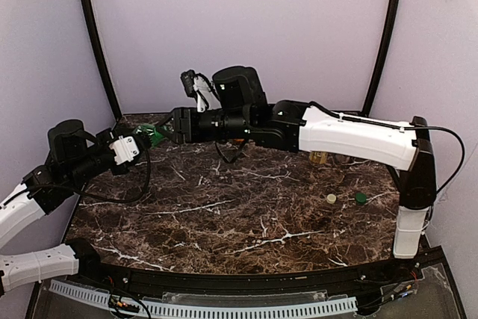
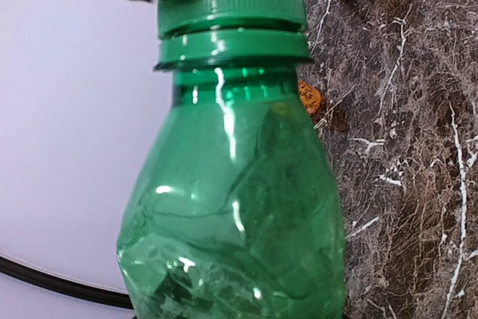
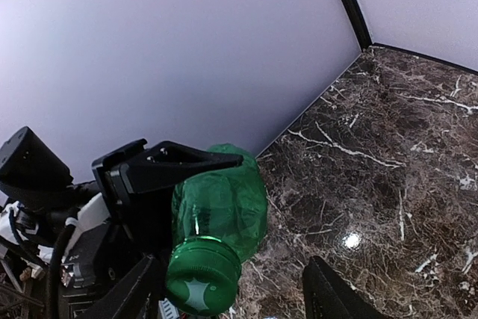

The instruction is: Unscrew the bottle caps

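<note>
Green bottle (image 3: 224, 199): left fingers (image 3: 175, 166) are gripping its body. Right fingers (image 3: 332, 296) are closing, cap (image 3: 202, 285) off-centre between them. Centring before closing fully and twisting seems best.

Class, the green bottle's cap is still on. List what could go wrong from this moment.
1. The green bottle looks dented where the left end effector clamps it, so it may twist or crumple under torque.
2. The right end effector is closing with the cap nearer one finger; it could slip off.
</note>
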Robot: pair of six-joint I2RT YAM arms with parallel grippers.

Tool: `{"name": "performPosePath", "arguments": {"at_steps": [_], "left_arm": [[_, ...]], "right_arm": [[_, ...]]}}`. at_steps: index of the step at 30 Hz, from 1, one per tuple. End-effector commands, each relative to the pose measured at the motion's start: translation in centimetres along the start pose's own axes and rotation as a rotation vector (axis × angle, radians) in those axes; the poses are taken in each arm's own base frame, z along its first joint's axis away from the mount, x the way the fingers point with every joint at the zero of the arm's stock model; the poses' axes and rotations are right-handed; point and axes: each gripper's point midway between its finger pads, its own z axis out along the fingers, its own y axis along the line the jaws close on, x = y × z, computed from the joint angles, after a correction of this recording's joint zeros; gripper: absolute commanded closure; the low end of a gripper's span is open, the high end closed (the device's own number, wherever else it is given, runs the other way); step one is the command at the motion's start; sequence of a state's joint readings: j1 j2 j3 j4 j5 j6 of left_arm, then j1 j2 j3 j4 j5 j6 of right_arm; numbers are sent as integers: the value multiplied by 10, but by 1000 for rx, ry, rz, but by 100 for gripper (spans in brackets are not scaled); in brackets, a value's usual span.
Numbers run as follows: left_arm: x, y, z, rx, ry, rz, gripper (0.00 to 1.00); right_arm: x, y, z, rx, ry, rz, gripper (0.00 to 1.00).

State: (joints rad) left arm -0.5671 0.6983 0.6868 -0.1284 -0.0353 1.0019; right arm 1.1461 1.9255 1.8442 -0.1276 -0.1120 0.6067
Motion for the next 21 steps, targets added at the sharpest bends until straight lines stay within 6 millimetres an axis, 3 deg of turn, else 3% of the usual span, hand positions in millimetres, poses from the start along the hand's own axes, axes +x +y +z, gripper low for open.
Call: {"name": "performPosePath", "arguments": {"at_steps": [1, 5, 11, 13, 15, 18, 21], "left_arm": [[0, 8, 2, -52, 5, 40, 82], [1, 3, 4, -43, 1, 45, 82], [-1, 2, 4, -40, -7, 52, 81], [-1, 1, 4, -37, -8, 55, 81], [-2, 0, 3, -30, -14, 52, 81], [-5, -5, 1, 3, -29, 35, 81], [-13, -19, -5, 98, -71, -2, 82]], "right_arm": [[-5, 13, 0, -24, -1, 25, 41], [5, 10, 7, -30, 29, 34, 47], [10, 6, 13, -34, 42, 28, 68], [10, 8, 14, -45, 46, 26, 77], [10, 9, 15, -59, 44, 6, 99], [10, 13, 13, -86, 37, -64, 100], [18, 35, 5, -202, 62, -252, 100]]}}
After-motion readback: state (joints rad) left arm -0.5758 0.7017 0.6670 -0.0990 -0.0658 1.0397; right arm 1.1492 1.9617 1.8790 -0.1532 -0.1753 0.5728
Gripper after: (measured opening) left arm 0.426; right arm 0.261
